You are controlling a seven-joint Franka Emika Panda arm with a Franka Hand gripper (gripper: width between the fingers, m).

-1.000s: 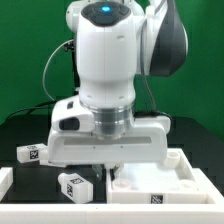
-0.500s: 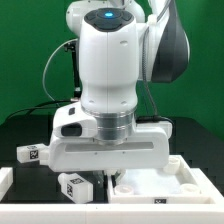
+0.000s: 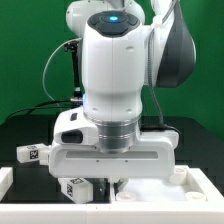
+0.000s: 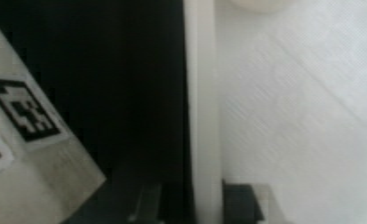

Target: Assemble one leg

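Note:
My gripper (image 3: 112, 186) is down at the table and shut on the raised rim of the large white tray-like panel (image 3: 195, 182). In the wrist view the two dark fingers (image 4: 247, 203) sit close on either side of the panel's rim (image 4: 199, 100), with the gripper (image 4: 201, 198) astride it. One white leg (image 3: 72, 188) with a black-and-white tag lies just to the exterior view's left of the gripper. It shows in the wrist view (image 4: 23, 125) beside the rim, apart from it. A second leg (image 3: 30, 153) lies farther to the exterior view's left.
The arm's white body (image 3: 118, 80) fills the middle of the exterior view and hides the table behind it. A white part (image 3: 5, 180) shows at the exterior view's lower left edge. The table top is black, with a green backdrop behind.
The gripper and arm have come lower and nearer in the exterior view, and the white panel has shifted with them. Both legs have stayed in place.

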